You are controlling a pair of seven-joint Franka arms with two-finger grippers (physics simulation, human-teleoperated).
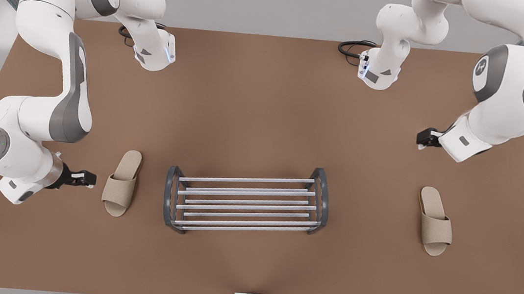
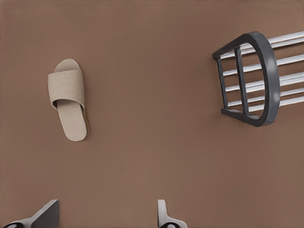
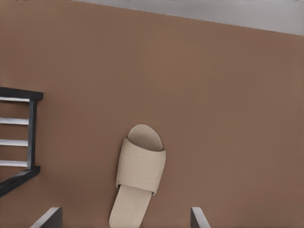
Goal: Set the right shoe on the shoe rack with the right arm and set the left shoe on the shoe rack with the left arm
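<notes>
The right tool [image 1: 88,178] is hanging low over the brown surface [image 1: 266,108], at the lower left of the front view. Its fingers [image 3: 50,217] are spreading wide apart and are holding nothing. The right shoe [image 1: 122,183], a soft tan slipper, is lying flat just beside this tool, not touching it. In the right wrist view this slipper [image 3: 138,179] is sitting between the two spread fingers, farther out than their tips.

The left tool [image 1: 423,139] is hanging over the surface at the right side of the front view, about halfway down. Its fingers [image 2: 164,216] are spreading apart too, with nothing between them. The left shoe [image 1: 435,221], a slipper just like the first one, is lying flat at the lower right of the front view, apart from this tool. In the left wrist view that slipper [image 2: 69,99] is lying well away from the fingers.

The shoe rack [image 1: 246,199] is standing in the lower middle of the front view, between the two slippers. It is showing two dark grey arched ends and pale silver bars going across. Nothing is lying on it.
</notes>
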